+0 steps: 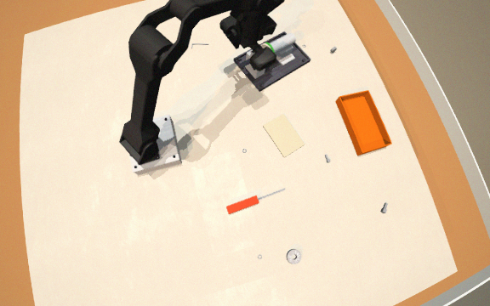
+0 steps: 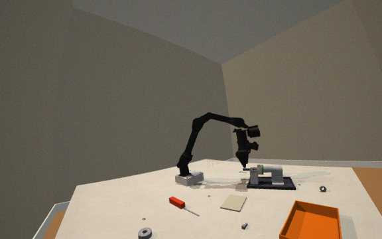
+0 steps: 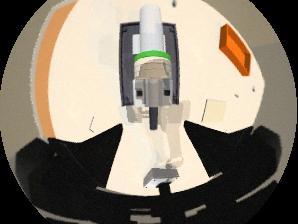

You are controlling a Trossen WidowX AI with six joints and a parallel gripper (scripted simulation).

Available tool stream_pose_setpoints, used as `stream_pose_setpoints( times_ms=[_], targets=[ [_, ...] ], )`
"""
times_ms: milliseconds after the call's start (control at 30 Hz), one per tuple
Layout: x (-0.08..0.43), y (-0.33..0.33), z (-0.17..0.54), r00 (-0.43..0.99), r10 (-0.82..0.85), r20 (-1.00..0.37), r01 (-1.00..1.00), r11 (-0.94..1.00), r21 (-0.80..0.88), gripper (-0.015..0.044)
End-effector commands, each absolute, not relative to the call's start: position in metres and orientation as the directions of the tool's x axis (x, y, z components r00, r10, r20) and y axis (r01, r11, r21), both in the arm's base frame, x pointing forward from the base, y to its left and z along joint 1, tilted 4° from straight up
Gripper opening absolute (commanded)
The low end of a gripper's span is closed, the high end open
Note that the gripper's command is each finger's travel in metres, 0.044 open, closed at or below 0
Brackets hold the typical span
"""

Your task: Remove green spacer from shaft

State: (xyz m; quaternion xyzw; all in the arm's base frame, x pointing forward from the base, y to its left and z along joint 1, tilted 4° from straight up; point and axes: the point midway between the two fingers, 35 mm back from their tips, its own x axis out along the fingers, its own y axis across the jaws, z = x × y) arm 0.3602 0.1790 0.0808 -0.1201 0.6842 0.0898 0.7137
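Observation:
The big grey-white housing block (image 1: 287, 42) (image 2: 274, 170) (image 3: 150, 30) stands on a dark base tray (image 1: 281, 76) (image 2: 289, 183) (image 3: 124, 47). The green spacer (image 1: 270, 47) (image 2: 262, 169) (image 3: 152, 54) sits upright against the housing's near end. Pale tan spacers (image 3: 152, 70) fill the stretch between it and the smaller support block (image 2: 254, 176) (image 3: 153, 89). The shaft's dark end (image 2: 246, 169) (image 3: 153, 112) sticks out of the support block towards the arm's base. My gripper (image 2: 244, 166) (image 3: 153, 125) is open and empty, its fingertips on either side of the shaft's end; exact height is unclear.
An orange bin (image 1: 365, 123) (image 2: 314, 222) (image 3: 236, 49) lies to the side. A pale yellow pad (image 1: 284, 136) (image 2: 233, 202) (image 3: 215, 111), a red screwdriver (image 1: 242, 205) (image 2: 177, 202), a grey ring (image 1: 288, 257) (image 2: 144, 230) and small bolts lie on the table. A hex key (image 1: 200, 44) lies left of the tray.

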Motion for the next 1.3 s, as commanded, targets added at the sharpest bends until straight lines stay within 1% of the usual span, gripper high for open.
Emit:
stream_pose_setpoints(
  times_ms=[0,267,600,1267],
  targets=[
    [0.358,0.18,0.077,0.151,-0.013,-0.988,-0.306,0.95,-0.059,0.044],
    [0.346,0.179,0.069,0.399,0.067,-0.914,-0.31,0.948,-0.066,0.044],
    [0.315,0.164,0.065,0.656,0.163,-0.737,-0.297,0.953,-0.053,0.044],
    [0.312,0.163,0.065,0.671,0.169,-0.722,-0.296,0.954,-0.051,0.044]
  ],
)
